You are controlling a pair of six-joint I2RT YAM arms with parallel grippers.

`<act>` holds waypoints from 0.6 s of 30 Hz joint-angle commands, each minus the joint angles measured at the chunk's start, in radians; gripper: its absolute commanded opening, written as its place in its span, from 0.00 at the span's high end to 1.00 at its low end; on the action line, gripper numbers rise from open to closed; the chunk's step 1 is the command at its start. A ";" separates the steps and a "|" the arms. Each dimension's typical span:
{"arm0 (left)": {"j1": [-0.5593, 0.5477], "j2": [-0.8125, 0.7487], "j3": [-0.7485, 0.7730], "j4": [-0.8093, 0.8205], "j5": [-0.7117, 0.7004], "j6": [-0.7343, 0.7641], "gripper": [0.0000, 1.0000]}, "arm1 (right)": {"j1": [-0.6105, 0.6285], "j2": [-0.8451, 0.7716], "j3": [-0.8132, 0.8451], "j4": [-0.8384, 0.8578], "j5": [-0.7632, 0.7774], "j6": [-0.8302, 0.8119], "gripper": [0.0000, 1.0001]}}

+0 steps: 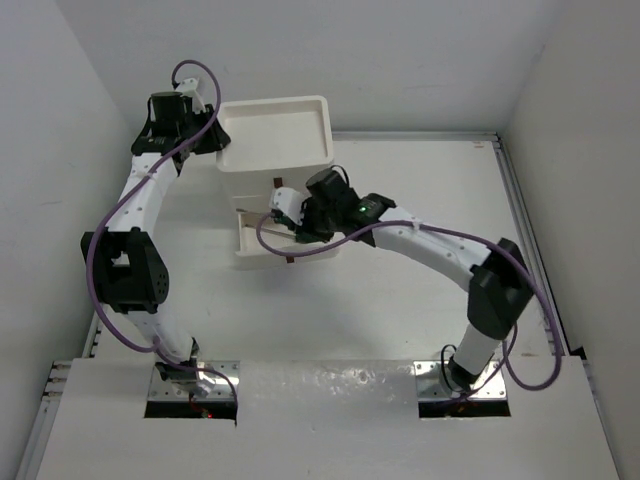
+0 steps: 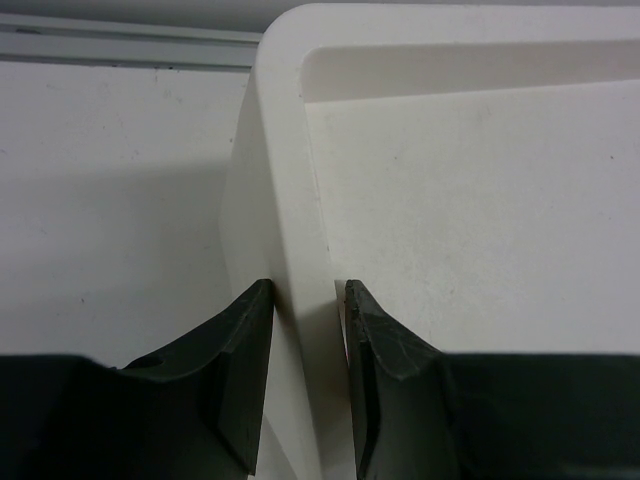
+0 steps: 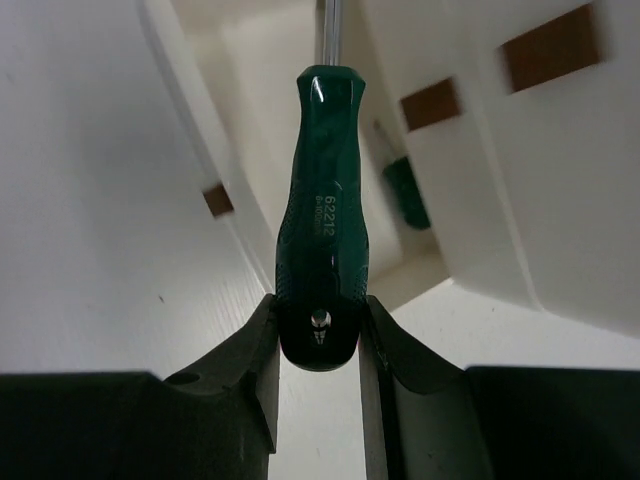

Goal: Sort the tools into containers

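Note:
The white container unit [image 1: 325,130] stands at the back, with one drawer [image 1: 255,243] pulled out toward me. My left gripper [image 1: 213,140] is shut on the left rim of the top tray [image 2: 290,200], one finger outside the wall and one inside. My right gripper [image 1: 283,222] hangs over the open drawer. In the right wrist view it [image 3: 318,310] is shut on the butt of a dark green screwdriver [image 3: 325,180], whose shaft points into the open drawer [image 3: 275,70]. A second dark green screwdriver [image 3: 405,190] lies inside that drawer. No other tools show.
Brown front tabs [image 3: 430,103] mark the drawers. White walls close in the table at the left, back and right. A rail [image 1: 520,200] runs along the right edge. The purple cables loop beside both arms.

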 commanded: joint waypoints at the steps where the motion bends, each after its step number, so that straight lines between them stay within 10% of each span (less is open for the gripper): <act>1: -0.009 0.034 -0.003 -0.109 0.011 0.054 0.93 | -0.010 0.061 0.032 -0.048 0.061 -0.241 1.00; 11: -0.011 0.034 0.000 -0.115 0.005 0.058 0.93 | -0.027 0.299 0.150 0.055 0.228 -0.307 0.96; 18: -0.011 0.042 0.000 -0.112 0.011 0.058 0.93 | -0.024 0.375 0.285 -0.094 0.340 -0.278 0.53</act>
